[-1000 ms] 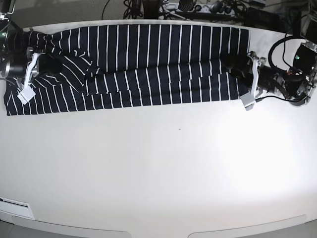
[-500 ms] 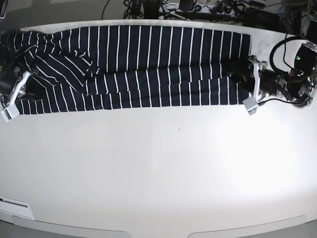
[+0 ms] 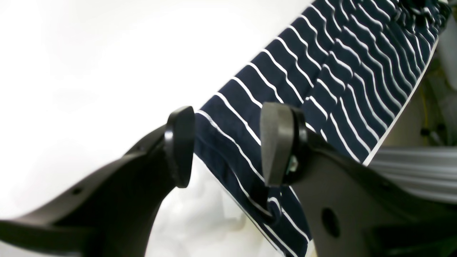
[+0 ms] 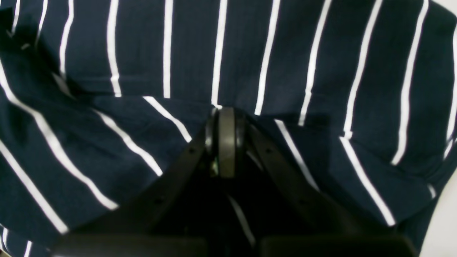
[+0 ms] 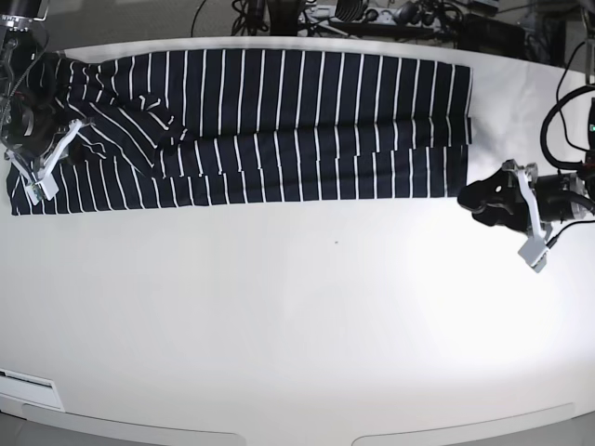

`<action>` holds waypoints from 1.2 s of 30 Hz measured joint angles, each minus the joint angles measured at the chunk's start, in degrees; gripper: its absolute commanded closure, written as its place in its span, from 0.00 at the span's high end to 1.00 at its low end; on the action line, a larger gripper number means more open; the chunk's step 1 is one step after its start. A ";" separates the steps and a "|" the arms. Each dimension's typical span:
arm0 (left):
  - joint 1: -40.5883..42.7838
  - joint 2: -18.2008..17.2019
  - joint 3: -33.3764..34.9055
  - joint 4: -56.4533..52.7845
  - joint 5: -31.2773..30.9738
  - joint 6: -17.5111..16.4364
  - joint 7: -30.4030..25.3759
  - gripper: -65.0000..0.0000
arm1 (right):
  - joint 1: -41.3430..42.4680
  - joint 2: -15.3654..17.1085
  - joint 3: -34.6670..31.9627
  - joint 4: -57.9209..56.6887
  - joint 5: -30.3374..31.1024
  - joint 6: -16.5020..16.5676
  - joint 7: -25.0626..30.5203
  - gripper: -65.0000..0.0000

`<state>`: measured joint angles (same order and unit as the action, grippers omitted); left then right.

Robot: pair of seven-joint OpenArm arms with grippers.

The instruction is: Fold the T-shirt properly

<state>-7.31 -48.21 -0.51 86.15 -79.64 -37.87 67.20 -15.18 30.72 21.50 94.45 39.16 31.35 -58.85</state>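
Note:
The T-shirt (image 5: 279, 121), dark navy with thin white stripes, lies as a long folded band across the far part of the white table (image 5: 297, 325). My left gripper (image 5: 476, 198) hangs well above bare table just right of the shirt's right end. In the left wrist view it (image 3: 228, 146) is open, with the shirt's edge (image 3: 321, 82) beyond its fingertips and nothing between them. My right gripper (image 5: 79, 139) is over the shirt's left end. In the right wrist view it (image 4: 223, 137) is shut, tips down on the cloth (image 4: 285, 53) at a fold edge.
Cables and dark equipment (image 5: 372, 14) crowd the space behind the table's far edge. A white label (image 5: 28, 381) lies at the front left corner. The shirt's far long edge runs close to the table's far edge (image 3: 410, 107).
My left gripper has pulled back off the shirt's right end, to the right and toward the front. My right arm swung out to the left edge and came partway back.

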 measured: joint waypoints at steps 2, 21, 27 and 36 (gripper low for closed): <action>0.00 0.90 -0.39 0.00 0.00 0.13 -0.04 0.48 | 0.09 -0.02 0.00 -0.55 -1.18 -0.48 1.03 0.00; 2.73 10.69 -3.32 -0.04 8.11 4.42 0.04 0.48 | 0.59 -1.09 0.22 -4.35 -15.41 -27.71 7.45 0.00; 5.88 15.76 -10.91 -0.07 11.32 7.28 -0.90 0.48 | 0.70 -1.09 0.22 -3.69 -16.11 -24.83 7.39 0.24; 13.05 22.47 -19.23 -0.31 11.93 12.17 -4.24 0.65 | 0.74 -0.79 0.42 -3.58 -16.20 -20.94 7.43 0.49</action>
<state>5.74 -25.74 -19.75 85.84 -67.70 -25.69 62.96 -14.44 29.93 21.91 90.87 22.96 10.41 -51.42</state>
